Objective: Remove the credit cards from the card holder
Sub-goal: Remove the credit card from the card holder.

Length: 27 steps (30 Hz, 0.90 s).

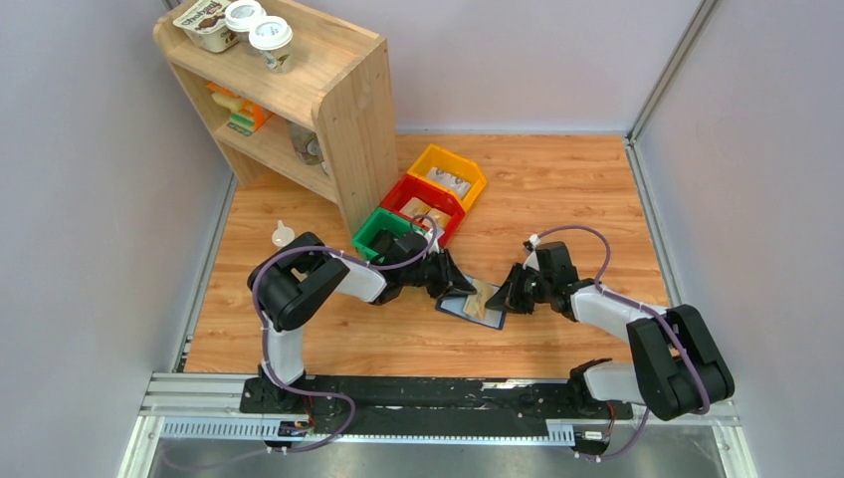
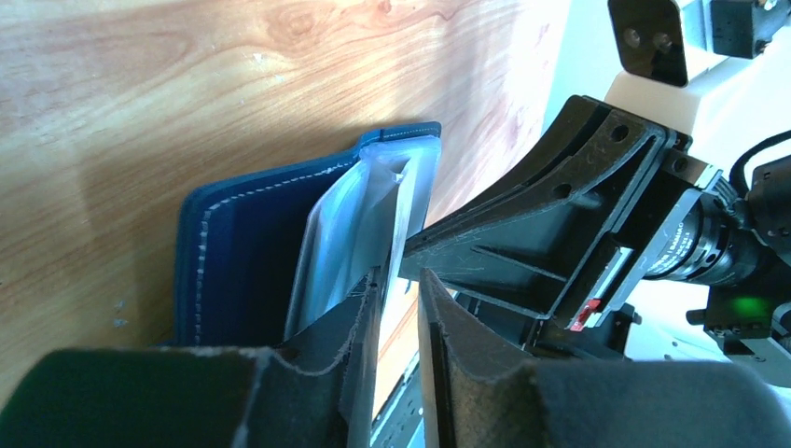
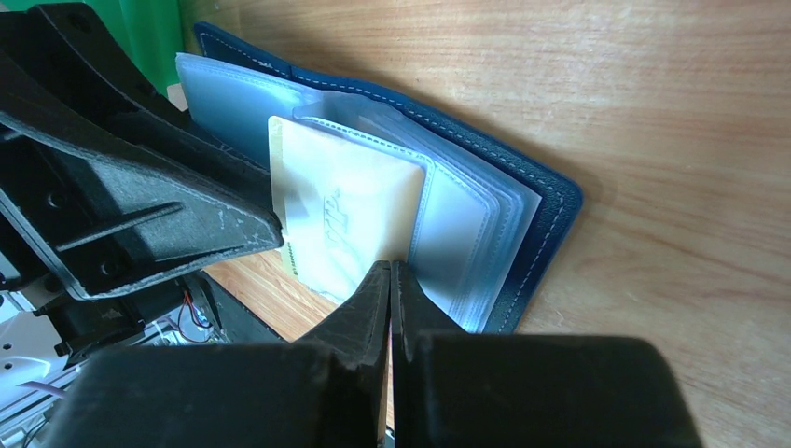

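Note:
The navy card holder lies open on the wooden table between the two grippers, its clear plastic sleeves fanned up. In the right wrist view a beige credit card sits in the front sleeve and sticks out at its left side. My right gripper is shut on the card's near corner. My left gripper is at the holder's other side. Its jaws stand a narrow gap apart with a sleeve edge rising from the gap. The holder's navy cover lies beyond.
Green, red and yellow bins stand in a row just behind the left gripper. A wooden shelf with cups stands at the back left. A small white object lies just behind the left arm. Walls close in both sides.

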Motion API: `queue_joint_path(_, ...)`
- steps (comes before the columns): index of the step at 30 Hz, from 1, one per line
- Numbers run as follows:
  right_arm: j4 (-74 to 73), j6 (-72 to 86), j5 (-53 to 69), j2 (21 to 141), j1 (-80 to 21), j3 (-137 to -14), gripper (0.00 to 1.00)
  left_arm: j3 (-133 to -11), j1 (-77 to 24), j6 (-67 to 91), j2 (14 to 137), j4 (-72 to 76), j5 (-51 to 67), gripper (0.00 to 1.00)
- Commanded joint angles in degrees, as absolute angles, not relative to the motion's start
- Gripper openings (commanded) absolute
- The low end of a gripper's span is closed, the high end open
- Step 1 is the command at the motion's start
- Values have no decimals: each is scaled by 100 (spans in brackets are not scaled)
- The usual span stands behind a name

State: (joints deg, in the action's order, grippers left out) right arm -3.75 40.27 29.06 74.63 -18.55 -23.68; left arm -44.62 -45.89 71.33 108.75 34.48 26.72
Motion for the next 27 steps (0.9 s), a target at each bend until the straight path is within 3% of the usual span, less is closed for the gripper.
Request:
queue_joint_path(1, -685, 3841, 2443, 7655, -1881, -2329, 1, -4772, -4746, 7181, 11039, 4034, 3251, 31)
queue_joint_path(6, -729, 3823, 2435, 7655, -1872, -2355, 1, -4878, -4781, 7084, 11118, 4017, 3392, 32)
queue_joint_path(12, -931, 3762, 2277, 7699, -1872, -2391, 1, -4764, -4764, 6917, 10907, 4008, 3323, 11)
queue_joint_path(14, -984, 3735, 2241, 7743, -1881, -2408, 1, -4737, -4746, 6873, 10776, 3999, 3305, 9)
queue_joint_path(27, -1020, 3683, 2162, 7954, -1872, -2382, 1, -4491, -4544, 6812, 10424, 4008, 3261, 11)
